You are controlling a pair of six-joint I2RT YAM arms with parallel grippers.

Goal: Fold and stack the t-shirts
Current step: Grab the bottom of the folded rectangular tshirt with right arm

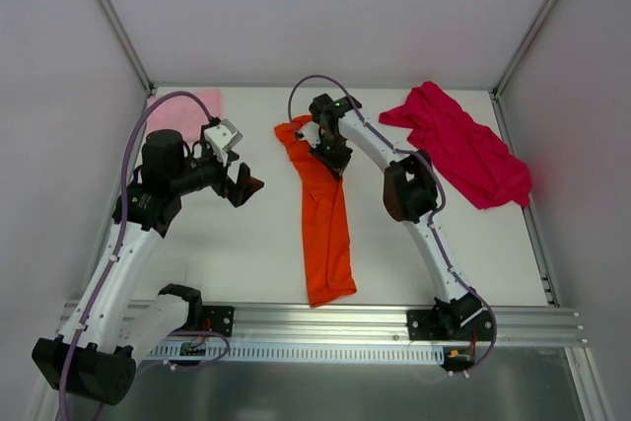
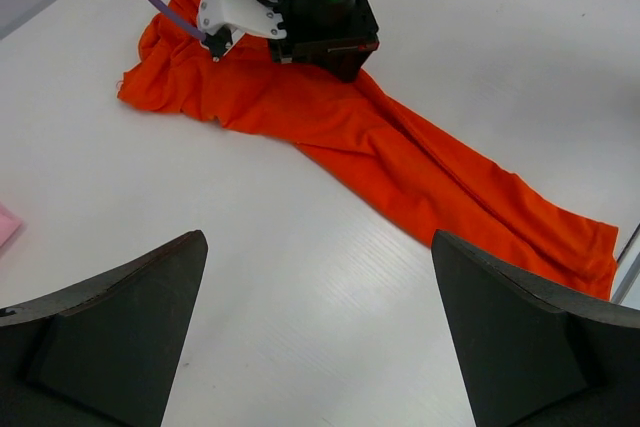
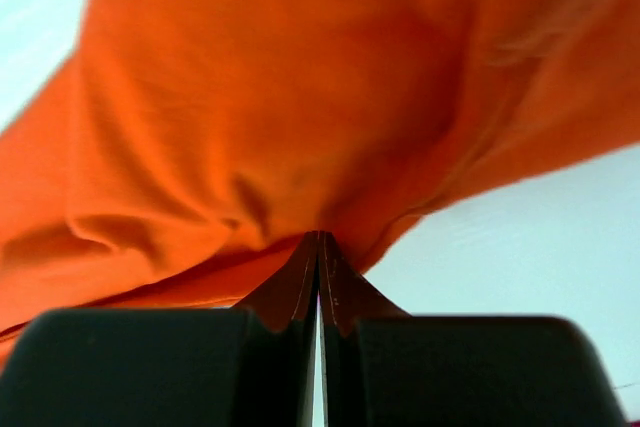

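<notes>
Looking from above, the orange t-shirt (image 1: 325,234) lies as a long narrow strip in the middle of the white bench (image 1: 246,253). The pink t-shirt (image 1: 192,110) is at the far left corner and the magenta t-shirt (image 1: 463,150) lies crumpled at the far right. The right hand (image 1: 330,157) is on the far end of the orange one, and the left hand (image 1: 245,186) hangs apart to its left. In the left wrist view its fingers stand wide, with nothing between them. In the right wrist view the fingers are pressed together, pinching a fold of orange cloth.

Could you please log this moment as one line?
right hand: shut on orange shirt | left hand: open, empty | crimson shirt: crumpled, far right
</notes>
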